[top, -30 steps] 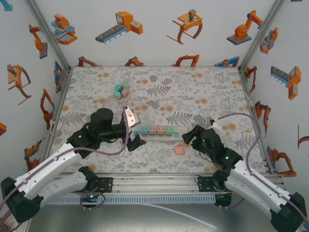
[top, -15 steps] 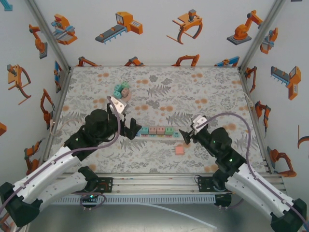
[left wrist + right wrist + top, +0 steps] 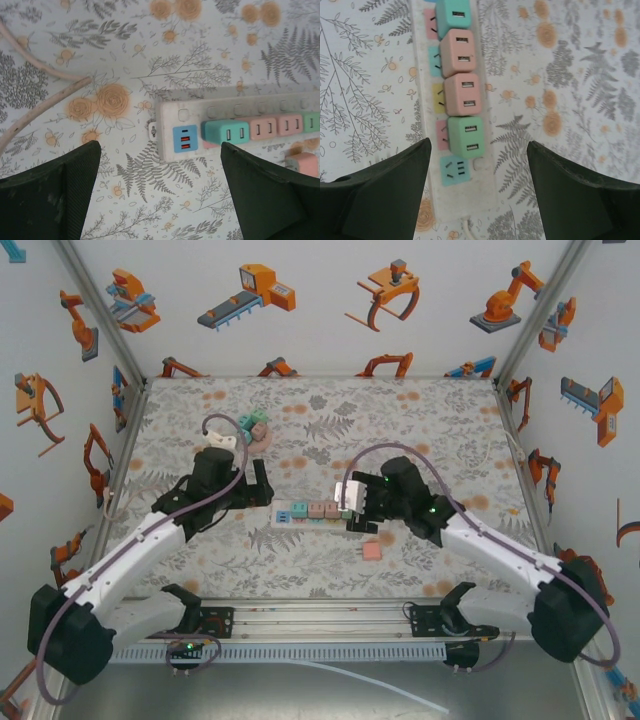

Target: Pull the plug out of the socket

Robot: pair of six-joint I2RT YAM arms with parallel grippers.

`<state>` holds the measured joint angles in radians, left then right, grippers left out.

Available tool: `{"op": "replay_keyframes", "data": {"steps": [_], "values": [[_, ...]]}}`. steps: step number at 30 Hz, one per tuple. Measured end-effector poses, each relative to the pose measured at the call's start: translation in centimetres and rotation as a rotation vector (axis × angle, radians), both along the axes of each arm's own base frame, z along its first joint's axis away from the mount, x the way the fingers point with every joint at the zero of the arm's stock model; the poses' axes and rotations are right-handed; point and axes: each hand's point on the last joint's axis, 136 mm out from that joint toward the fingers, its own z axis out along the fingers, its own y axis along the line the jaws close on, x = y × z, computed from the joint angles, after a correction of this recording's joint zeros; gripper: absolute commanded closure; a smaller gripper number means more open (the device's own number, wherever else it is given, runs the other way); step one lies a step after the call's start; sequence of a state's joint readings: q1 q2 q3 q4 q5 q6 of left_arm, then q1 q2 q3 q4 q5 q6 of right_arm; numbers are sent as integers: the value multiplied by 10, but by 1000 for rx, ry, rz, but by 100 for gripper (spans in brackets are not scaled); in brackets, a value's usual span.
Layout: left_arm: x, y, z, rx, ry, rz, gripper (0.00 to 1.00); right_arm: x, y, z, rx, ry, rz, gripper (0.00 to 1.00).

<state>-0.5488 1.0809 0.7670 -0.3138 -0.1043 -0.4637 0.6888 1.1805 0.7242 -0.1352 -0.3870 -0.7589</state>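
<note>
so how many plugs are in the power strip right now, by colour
teal plug: 1
pink plugs: 2
green plug: 1
total in the power strip: 4

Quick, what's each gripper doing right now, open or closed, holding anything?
Left gripper: open, holding nothing, above the blue end of the socket.
Right gripper: open, holding nothing, above the green plug.
</note>
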Motion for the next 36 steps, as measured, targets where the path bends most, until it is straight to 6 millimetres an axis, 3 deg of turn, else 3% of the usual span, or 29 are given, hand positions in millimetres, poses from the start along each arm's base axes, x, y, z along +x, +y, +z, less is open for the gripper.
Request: {"op": "replay_keyframes", "data": {"steps": [7,17,26,36], "values": [[2,-6,-29,13,117,0,3,4,6,-42,-67,119,37,37],[1,-18,-54,-6,208,-33,3,11,3,-61,-52,198,43,53],[2,-24,-79,-16,286,-34,19,18,1,-66,-45,209,30,64],[-2,-31,-114,-33,404,-32,52,19,4,-64,-28,213,40,71]]}}
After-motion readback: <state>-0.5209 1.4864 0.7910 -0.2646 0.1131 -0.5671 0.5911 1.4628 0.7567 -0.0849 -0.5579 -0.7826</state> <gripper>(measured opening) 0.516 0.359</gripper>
